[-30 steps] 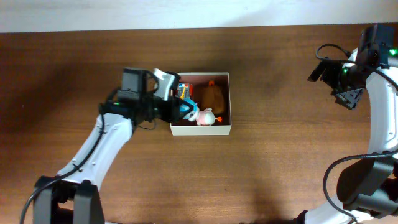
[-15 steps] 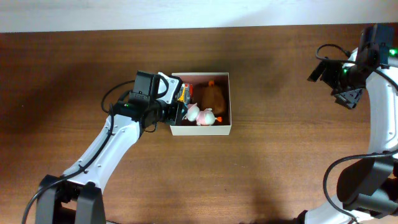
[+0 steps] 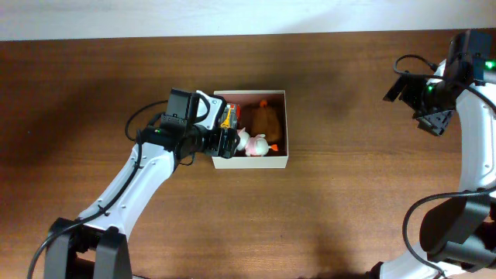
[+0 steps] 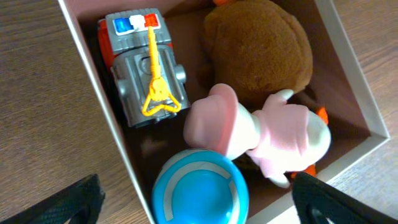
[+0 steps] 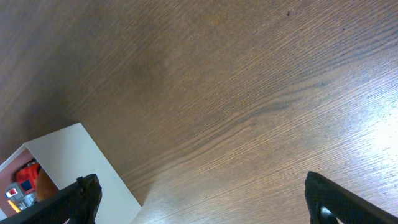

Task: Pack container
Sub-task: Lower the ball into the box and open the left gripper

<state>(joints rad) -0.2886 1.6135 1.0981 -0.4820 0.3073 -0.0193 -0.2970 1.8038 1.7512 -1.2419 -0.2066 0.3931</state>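
The box (image 3: 252, 162) has white walls and a reddish-brown floor. The truck (image 4: 143, 68) is grey and red, with yellow trim and blue, white and red on its roof. The plush (image 4: 261, 50) is brown with some orange, the pig (image 4: 273, 134) pale pink and white, the ball (image 4: 199, 190) bright blue with a paler ring. The bench (image 5: 249, 93) is dark brown, wood-grained
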